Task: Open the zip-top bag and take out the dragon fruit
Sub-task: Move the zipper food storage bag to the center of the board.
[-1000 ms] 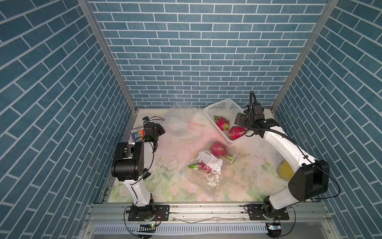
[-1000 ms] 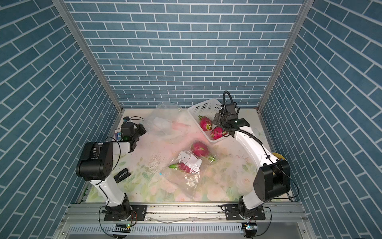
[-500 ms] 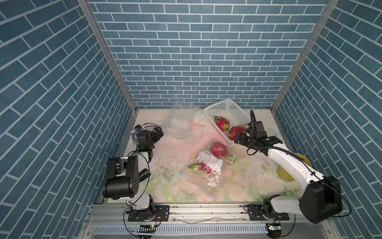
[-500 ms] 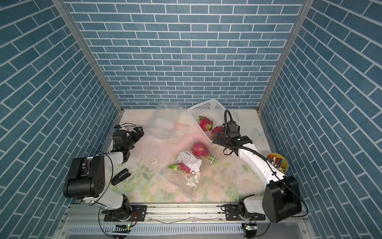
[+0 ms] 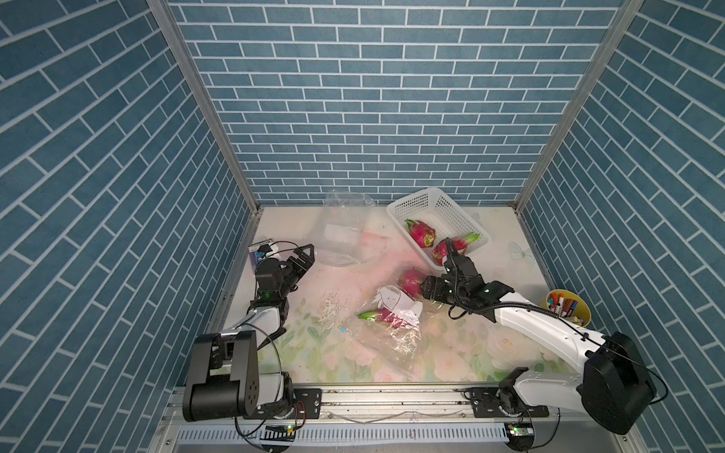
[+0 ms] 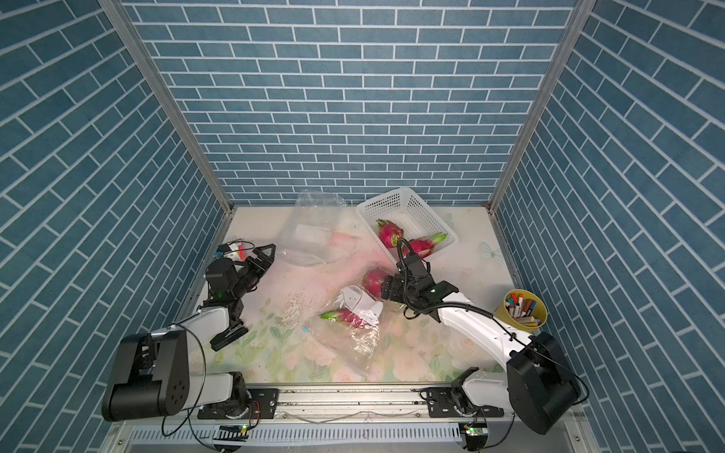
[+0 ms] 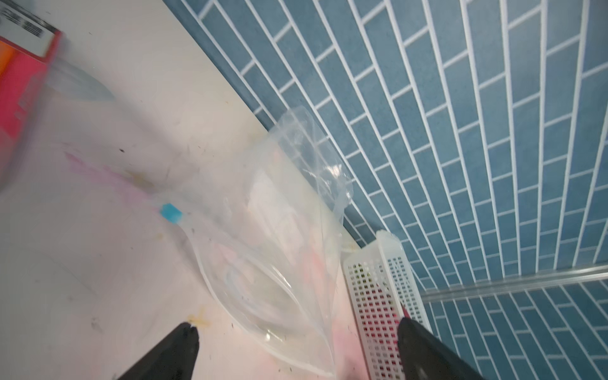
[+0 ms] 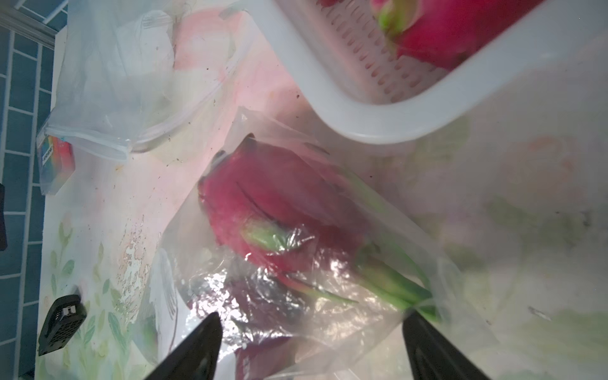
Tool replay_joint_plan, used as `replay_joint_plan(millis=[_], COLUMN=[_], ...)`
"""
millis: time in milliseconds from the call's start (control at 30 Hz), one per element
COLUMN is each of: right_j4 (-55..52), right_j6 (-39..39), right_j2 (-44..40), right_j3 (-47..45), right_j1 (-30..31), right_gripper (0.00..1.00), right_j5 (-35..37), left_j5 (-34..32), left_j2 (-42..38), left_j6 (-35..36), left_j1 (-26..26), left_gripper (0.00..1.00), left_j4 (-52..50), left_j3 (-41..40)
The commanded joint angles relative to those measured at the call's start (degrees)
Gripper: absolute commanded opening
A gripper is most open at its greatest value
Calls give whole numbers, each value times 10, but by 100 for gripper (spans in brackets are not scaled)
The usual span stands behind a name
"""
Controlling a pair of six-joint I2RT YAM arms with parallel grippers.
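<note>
**Both grippers open; dragon fruit inside the bag.**
Left to right, I read: left gripper (image 5: 308, 257) spread wide, holding nothing, beside an empty clear bag (image 5: 345, 231). Mid-table, the zip-top bag (image 5: 392, 339) encloses the dragon fruit (image 5: 410, 276). The right gripper (image 8: 312, 316), jaws apart, straddles that bagged fruit and grasps nothing. A white basket (image 5: 439, 204) lies just beyond.

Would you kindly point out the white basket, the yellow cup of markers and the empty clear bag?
white basket (image 5: 416, 204), in a top view, on its far mesh wall.
yellow cup (image 5: 584, 313), in a top view, on its outer wall.
empty clear bag (image 7: 263, 230), left wrist view, on the middle of its film.
</note>
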Motion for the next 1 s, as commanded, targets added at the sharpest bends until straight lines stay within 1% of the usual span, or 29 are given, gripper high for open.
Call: replay_joint_plan(millis=[0,100,233,267,300,433,633,733,833,967], right_j4=[55,75,101,106,113,109,90,71,71,71], right_j6=[38,44,37,33,27,-6,-48,-62,-62,-62], right_j2=[37,81,144,160,176,245,352,388,388,339], right_j3=[21,36,73,84,99,181,321,381,416,411], right_j1=[7,9,16,18,20,25,25,24,24,23], right_gripper=[75,57,31,26,22,22,23,23,23,23], right_j5=[3,-15,-34,-34,-50,-57,-54,-52,-52,-52], left_j5=[7,-1,-9,-11,-14,-6,64,83,88,77], left_j2=[-41,-78,-113,-118,-121,-127,-121,-117,-109,-70], left_j6=[46,65,56,55,56,58,60,70,61,36], left_j1=[-45,-63,-64,-64,-64,-64,-68,-89,-128,-180], left_gripper=[100,100,100,100,100,100,100,100,100,100], left_j4=[-54,-82,-85,-87,-87,-88,-95,-114,-101,-34], left_j3=[-6,-28,-58,-60,-62,-61,-65,-73,-92,-109])
